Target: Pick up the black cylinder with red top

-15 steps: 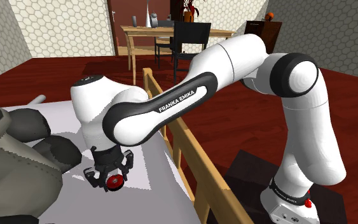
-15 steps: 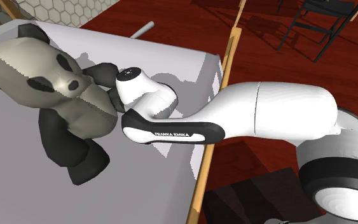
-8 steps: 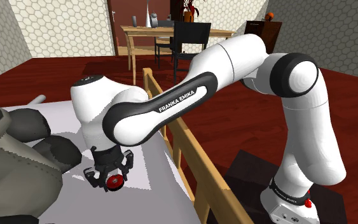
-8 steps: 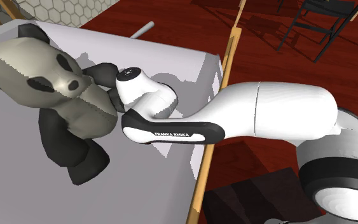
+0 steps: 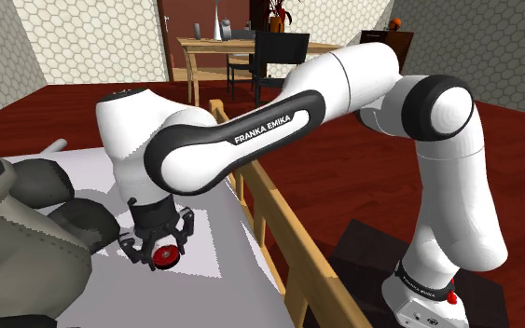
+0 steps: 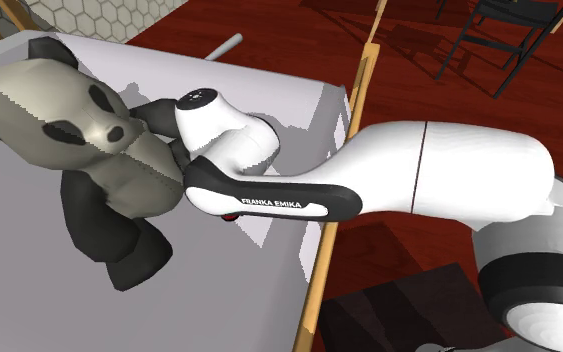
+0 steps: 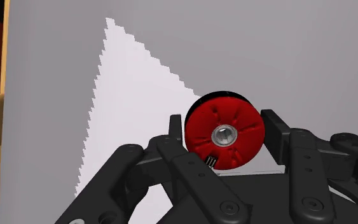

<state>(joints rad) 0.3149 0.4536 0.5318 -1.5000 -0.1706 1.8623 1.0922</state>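
Near the panda toy [image 5: 8, 252], the gripper [image 7: 224, 127] pinches the cylinder [image 7: 224, 132] at its red top; black body mostly hidden, contact with the pale surface [image 7: 285, 51] unclear.

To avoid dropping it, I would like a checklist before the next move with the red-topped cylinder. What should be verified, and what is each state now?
1. Black cylinder with red top between the fingers: ok.
2. Both fingers touching its sides: ok.
3. Gripper apart from the panda toy: cannot tell, they look close.
4. Wooden rail away from the gripper: ok.
5. Cylinder already off the white surface: cannot tell.
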